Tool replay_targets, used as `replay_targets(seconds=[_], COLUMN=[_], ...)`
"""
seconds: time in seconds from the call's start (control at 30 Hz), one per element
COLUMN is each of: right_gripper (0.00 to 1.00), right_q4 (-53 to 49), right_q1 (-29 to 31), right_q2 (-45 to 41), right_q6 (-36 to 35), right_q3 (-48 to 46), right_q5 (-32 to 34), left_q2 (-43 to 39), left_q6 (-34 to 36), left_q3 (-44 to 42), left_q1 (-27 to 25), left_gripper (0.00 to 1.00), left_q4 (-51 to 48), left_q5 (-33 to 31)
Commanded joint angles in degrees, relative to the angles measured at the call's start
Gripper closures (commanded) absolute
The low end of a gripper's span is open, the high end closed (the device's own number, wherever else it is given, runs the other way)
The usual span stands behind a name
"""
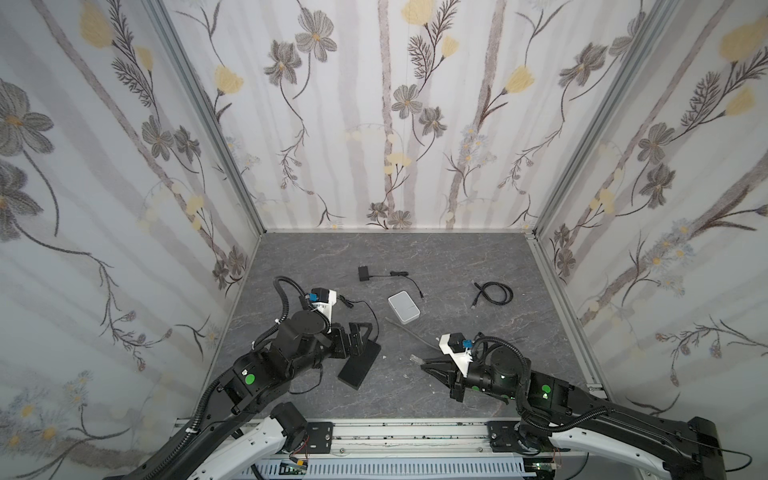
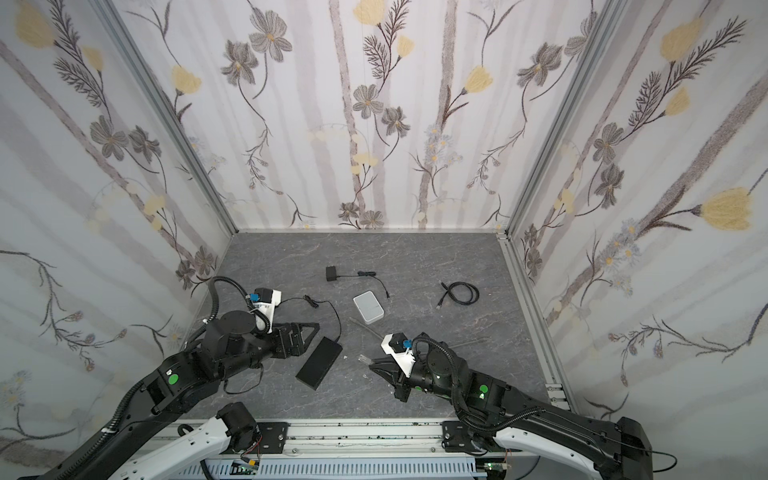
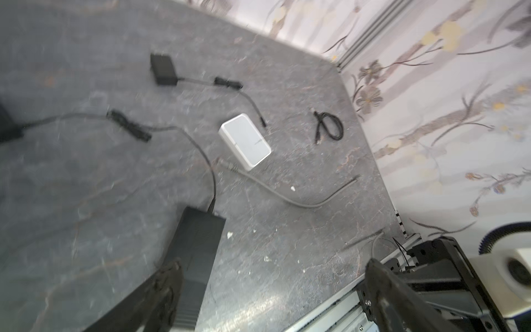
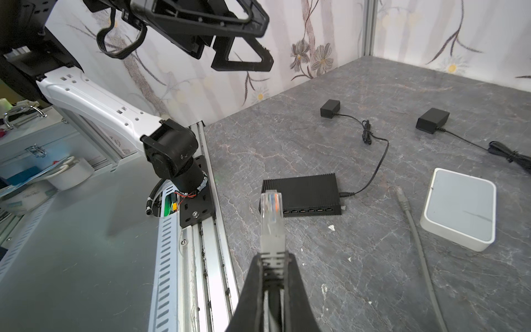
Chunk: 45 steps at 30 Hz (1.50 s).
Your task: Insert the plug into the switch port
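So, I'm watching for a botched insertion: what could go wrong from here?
The switch lies loose, with the left fingers open and not gripping it, so a push could slide it away. The right fingers pinch the plug only by its boot, so it might tilt and miss the small ports. The trailing grey cable may drag on the white box.

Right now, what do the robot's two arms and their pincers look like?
The left arm and right arm are black with round joints, white base links and a green dot each. Ribbed black hoses loop along them; white wrist cameras carry blue connectors. The left gripper and right gripper have black triangular fingers.
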Motion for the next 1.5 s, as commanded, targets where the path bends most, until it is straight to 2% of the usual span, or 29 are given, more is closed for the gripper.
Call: replay_targets(seconds=[0.0,0.07,0.13,0.23,0.3,0.47,0.6,0.73,0.8,0.93,1.03,1.2,1.47], right_gripper=[1.0,1.0,1.0,1.0,1.0,1.0,1.0,1.0,1.0,1.0,1.0,1.0,1.0], right_q4=[5.43,3.5,3.81,3.52,2.7,5.49,7.87,8.33,8.66,10.87,11.89,11.56,11.78], right_q1=[0.07,0.07,0.15,0.24,0.24,0.46,0.73,0.86,0.89,1.14,1.21,1.21,1.22], right_q2=[3.53,5.74,7.27,8.89,10.06,13.94,17.47,21.87,23.89,26.08,26.13,25.93,30.6], right_q6=[0.26,0.59,1.32,2.14,2.6,4.66,6.85,7.27,7.59,8.59,9.01,8.96,7.55], right_q3=[0.39,1.41,1.35,1.42,1.77,-0.62,-2.73,-2.91,-2.71,-3.1,-3.74,-3.85,-1.28], right_q5=[-4.81,-5.78,-6.63,-5.92,-5.13,-4.57,-1.69,0.78,0.79,0.73,1.1,1.47,-0.08], left_q2=[-3.91,-10.71,-18.42,-26.54,-26.96,-16.12,-4.74,4.71,7.8,12.84,17.07,23.93,25.64], left_q6=[-18.82,-24.96,-29.04,-28.9,-27.39,-19.07,-9.73,-0.99,1.25,3.87,5.97,8.16,4.03], left_q3=[-7.53,-15.23,-21.45,-25.73,-25.81,-23.53,-22.28,-20.2,-20.3,-23.38,-24.98,-23.4,-28.62], left_q1=[-0.45,-1.5,-3.3,-3.82,-3.88,-3.74,-2.0,2.81,5.82,12.8,15.26,15.36,15.24], left_gripper=[0.0,0.0,0.0,0.0,0.0,0.0,0.03,0.12,0.15,0.15,0.11,0.11,0.13], left_q4=[-8.3,-3.46,0.9,3.27,3.2,4.55,11.29,17.36,20.22,29.59,36.57,38.66,47.08], left_q5=[5.15,6.63,4.65,-1.15,-4.06,-9.61,-11.52,-9.12,-6.13,3.96,10.73,14.62,16.93])
